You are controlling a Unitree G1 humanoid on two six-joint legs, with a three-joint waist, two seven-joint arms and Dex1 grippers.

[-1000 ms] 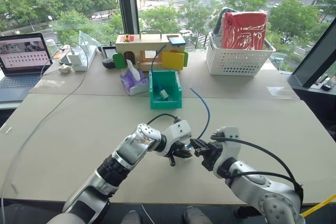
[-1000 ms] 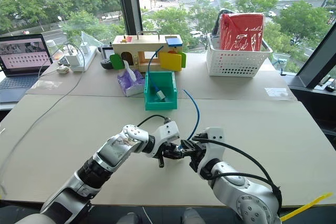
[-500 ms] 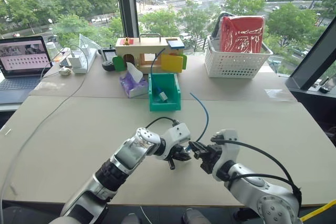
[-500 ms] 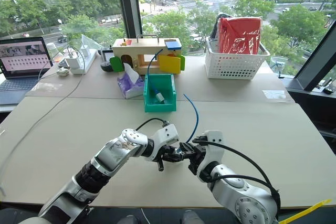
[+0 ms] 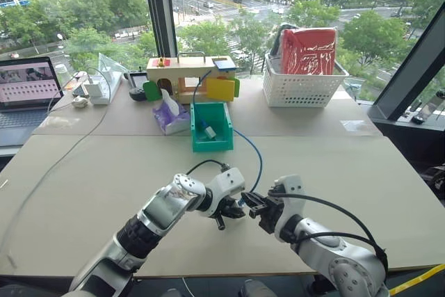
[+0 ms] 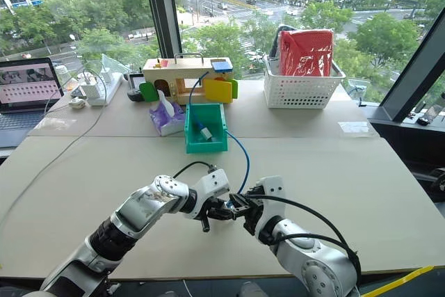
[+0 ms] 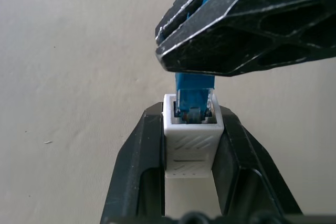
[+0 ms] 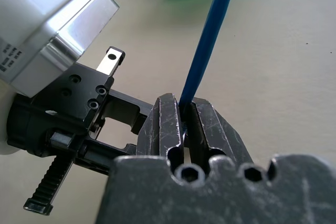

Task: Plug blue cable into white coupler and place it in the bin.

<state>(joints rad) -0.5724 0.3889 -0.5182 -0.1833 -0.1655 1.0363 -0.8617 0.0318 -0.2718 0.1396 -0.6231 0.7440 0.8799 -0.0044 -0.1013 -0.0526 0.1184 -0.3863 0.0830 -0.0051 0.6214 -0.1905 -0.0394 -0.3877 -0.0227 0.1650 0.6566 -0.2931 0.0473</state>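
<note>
Plug end of the blue cable [image 7: 194, 85] sits in the white coupler [image 7: 191, 140], which my left claw [image 7: 191, 145] is clamped on. My right claw [image 8: 185, 124] pinches the cable just past that. Bin [image 5: 212, 130] is well beyond both claws.

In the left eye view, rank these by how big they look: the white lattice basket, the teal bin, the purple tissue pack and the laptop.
1. white lattice basket
2. laptop, cut by the frame edge, so unsure
3. teal bin
4. purple tissue pack
</note>
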